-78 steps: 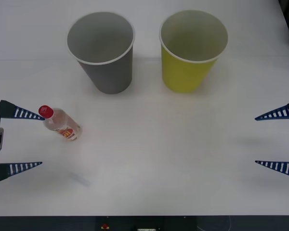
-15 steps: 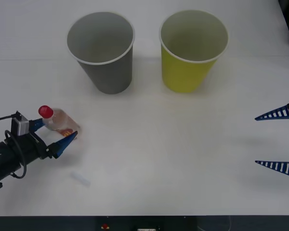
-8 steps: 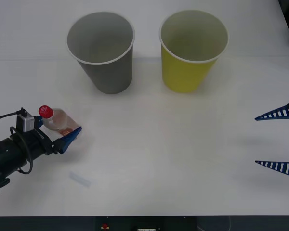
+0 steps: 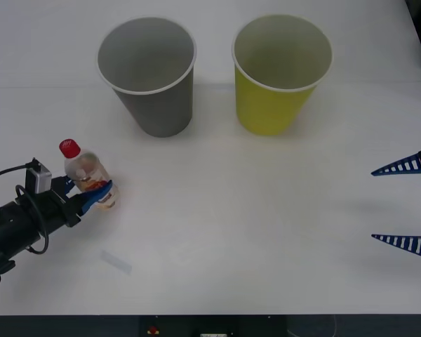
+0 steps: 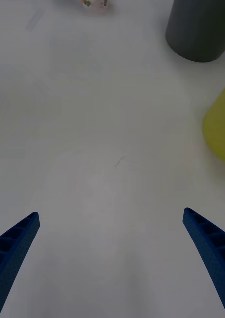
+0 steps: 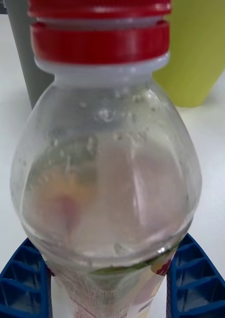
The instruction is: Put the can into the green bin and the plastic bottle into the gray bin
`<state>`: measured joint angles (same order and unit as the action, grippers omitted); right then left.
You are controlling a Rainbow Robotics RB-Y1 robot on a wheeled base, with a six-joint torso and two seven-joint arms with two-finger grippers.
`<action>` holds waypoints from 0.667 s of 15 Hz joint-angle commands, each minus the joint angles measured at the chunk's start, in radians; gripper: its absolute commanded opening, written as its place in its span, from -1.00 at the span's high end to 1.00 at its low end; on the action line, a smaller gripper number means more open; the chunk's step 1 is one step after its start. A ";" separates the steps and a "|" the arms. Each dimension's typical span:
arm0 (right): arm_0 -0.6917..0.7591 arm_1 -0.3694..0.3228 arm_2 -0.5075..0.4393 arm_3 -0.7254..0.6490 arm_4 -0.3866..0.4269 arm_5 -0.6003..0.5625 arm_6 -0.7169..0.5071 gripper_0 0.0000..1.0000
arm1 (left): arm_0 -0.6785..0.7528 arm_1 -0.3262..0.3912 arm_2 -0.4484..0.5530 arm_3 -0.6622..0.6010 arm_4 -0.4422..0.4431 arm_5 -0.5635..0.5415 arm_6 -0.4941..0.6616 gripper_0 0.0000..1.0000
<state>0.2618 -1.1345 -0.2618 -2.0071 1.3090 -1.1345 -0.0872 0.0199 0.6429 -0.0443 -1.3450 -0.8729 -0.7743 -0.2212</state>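
The plastic bottle [image 4: 86,170], clear with a red cap and a red-and-yellow label, stands nearly upright at the table's left. My left gripper [image 4: 91,192] is shut on its lower body. In the left wrist view the plastic bottle [image 6: 107,174] sits between my blue fingers [image 6: 23,285]. Behind it stand the gray bin [image 4: 158,109] and, to its right, the green bin [image 4: 270,109], a greenish yellow; both are upright. My right gripper [image 4: 373,205] hangs open at the right edge, far from both bins. The can is out of view.
A small clear strip [image 4: 117,262] lies on the white table [image 4: 231,210] in front of the bottle. The right wrist view shows the gray bin [image 5: 199,30] and the green bin [image 5: 219,129] beyond bare tabletop.
The bottle was standing on the table. My left gripper came in around it, closed, and has tipped it slightly from upright. The right arm has not moved.
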 commanded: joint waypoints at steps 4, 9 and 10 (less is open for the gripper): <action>0.000 0.000 0.000 0.000 0.000 0.000 0.000 -1.00 | 0.000 0.000 0.001 0.000 -0.003 -0.028 -0.003 1.00; 0.000 0.000 0.000 0.000 0.000 0.000 0.000 -1.00 | 0.049 0.060 0.030 -0.149 -0.118 -0.031 0.187 1.00; 0.000 0.000 0.000 0.000 0.000 0.000 0.000 -1.00 | 0.078 0.075 0.055 -0.214 -0.169 -0.031 0.267 1.00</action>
<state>0.2618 -1.1345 -0.2618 -2.0071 1.3090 -1.1345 -0.0873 0.0754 0.7050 -0.0082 -1.5075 -1.0017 -0.8051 -0.0157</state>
